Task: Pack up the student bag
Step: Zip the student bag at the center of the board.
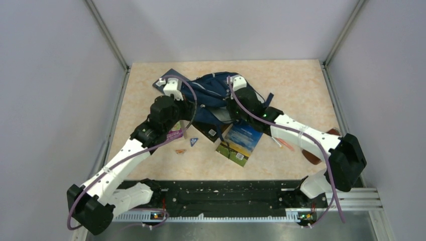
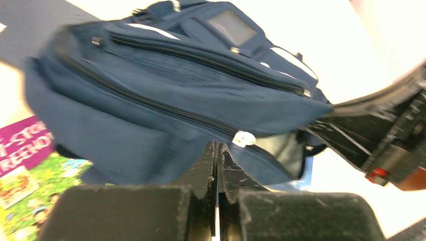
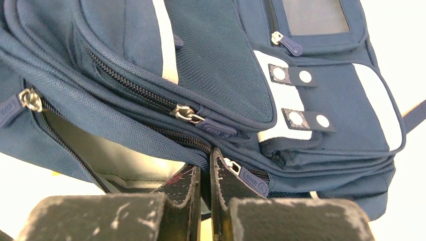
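The student bag (image 1: 210, 89), a navy blue backpack with pale stripes, lies at the back middle of the table between my two arms. In the left wrist view the bag (image 2: 150, 85) sags above the books. There my left gripper (image 2: 217, 146) is shut on nothing, in front of the fabric near a white zip slider (image 2: 243, 138). My right gripper (image 3: 206, 159) is shut on the bag (image 3: 216, 75) at the rim of its open main compartment. Grey lining (image 3: 115, 160) shows inside that opening. In the top view only the right gripper holds the bag; the left is free at its near side.
A dark blue book (image 1: 168, 76) pokes out behind the bag at the left. A book with a landscape cover (image 1: 242, 139), a purple one (image 1: 176, 134), a small blue triangle (image 1: 194, 142) and an orange bit (image 1: 179, 150) lie in front. A brown object (image 1: 315, 156) lies under my right arm.
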Tool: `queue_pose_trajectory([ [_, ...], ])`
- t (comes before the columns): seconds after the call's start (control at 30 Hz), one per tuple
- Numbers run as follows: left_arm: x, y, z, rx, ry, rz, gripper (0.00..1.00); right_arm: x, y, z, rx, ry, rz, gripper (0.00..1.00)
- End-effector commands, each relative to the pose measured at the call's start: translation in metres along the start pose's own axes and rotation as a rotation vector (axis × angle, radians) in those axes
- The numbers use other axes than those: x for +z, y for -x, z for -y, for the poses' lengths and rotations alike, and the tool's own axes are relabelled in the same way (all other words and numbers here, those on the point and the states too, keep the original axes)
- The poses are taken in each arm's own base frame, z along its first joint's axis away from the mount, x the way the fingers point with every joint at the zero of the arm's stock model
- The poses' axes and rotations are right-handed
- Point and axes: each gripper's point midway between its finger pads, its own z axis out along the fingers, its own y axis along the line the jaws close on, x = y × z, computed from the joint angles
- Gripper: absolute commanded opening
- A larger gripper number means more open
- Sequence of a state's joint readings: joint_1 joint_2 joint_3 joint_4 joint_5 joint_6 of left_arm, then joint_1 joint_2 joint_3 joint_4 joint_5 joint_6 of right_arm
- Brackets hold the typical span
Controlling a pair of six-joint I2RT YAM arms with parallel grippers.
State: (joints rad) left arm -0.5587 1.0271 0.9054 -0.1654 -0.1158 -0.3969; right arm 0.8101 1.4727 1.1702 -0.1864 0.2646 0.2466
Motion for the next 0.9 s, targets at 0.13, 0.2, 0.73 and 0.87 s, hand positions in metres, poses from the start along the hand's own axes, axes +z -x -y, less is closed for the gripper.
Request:
queue_pose_trajectory([
  [0.13, -0.007, 0.017, -0.046, 0.019, 0.148, 0.053, 0.00, -0.020, 0.036, 0.010, 0.051, -0.037, 0.134, 0.00],
  [0.2, -0.007, 0.016, -0.046, 0.029, 0.142, 0.048, 0.00, -0.021, 0.036, 0.010, 0.050, -0.033, 0.135, 0.00],
  [0.73, -0.008, -0.027, 0.024, 0.328, -0.277, -0.072, 0.48, -0.022, 0.035, 0.003, 0.067, 0.007, 0.138, 0.00],
  [0.87, 0.000, -0.030, 0.017, 0.350, -0.213, -0.084, 0.52, -0.024, 0.036, 0.004, 0.070, 0.005, 0.141, 0.00],
])
